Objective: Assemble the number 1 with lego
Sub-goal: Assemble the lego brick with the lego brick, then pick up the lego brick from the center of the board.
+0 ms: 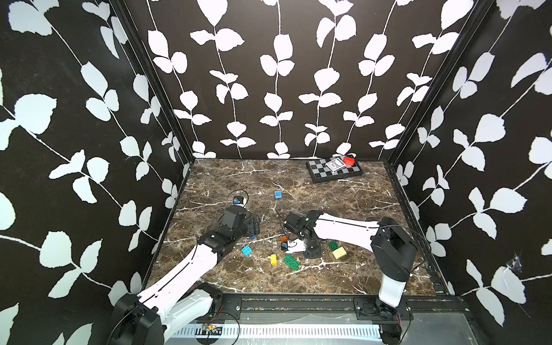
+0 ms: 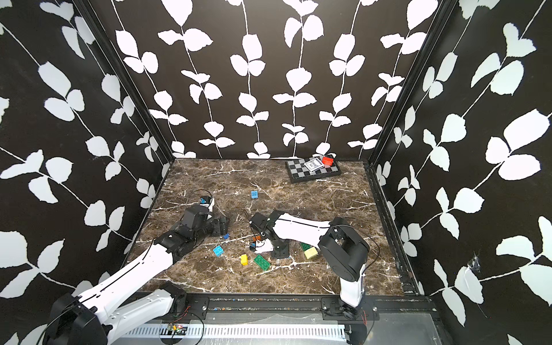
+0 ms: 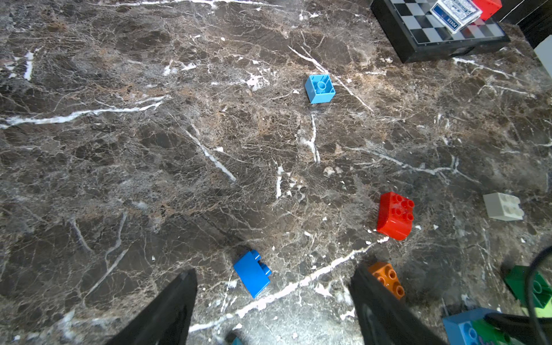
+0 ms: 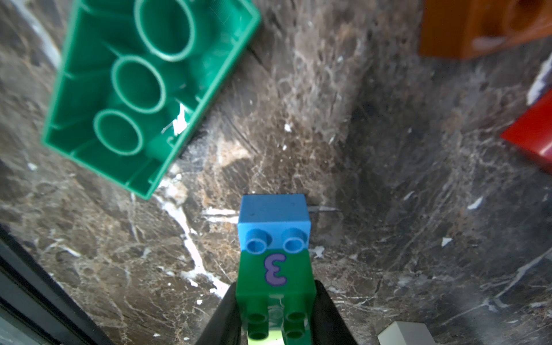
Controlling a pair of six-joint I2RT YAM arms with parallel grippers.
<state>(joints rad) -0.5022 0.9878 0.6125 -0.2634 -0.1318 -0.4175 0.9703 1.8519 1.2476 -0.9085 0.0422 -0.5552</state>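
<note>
My right fingers (image 4: 274, 325) are narrow. One stands at each side of a green plastic brick with a purple figure 3 printed on it (image 4: 254, 277), and both touch it, so I hold this brick. A light blue studded brick (image 4: 273, 213) is joined to its far end. At its near end a pale green piece shows, mostly hidden. This short row is low over the brown marbled tabletop (image 4: 388, 194); whether the blue end touches the stone I cannot tell. Near it lies a big green oblong brick (image 4: 143, 89) with its hollow underside up. On the other side, well apart, are an orange brick (image 4: 466, 30) and a red brick (image 4: 531, 140).

My left fingers (image 3: 274, 270) stand wide, with nothing held between them. Just ahead of them a dark blue brick (image 3: 252, 274) lies on its side on the tabletop, and the orange brick is just beside one finger. Farther out a small light blue square brick (image 3: 320, 88) lies upside down, alone.

In a top view, a yellow brick (image 1: 273, 260) and a cream brick (image 1: 339, 252) lie loose near my right arm. At the far right corner a black-and-white chessboard (image 1: 321, 174) carries a pack of cards (image 1: 334, 165) and a red block (image 1: 348, 161).
</note>
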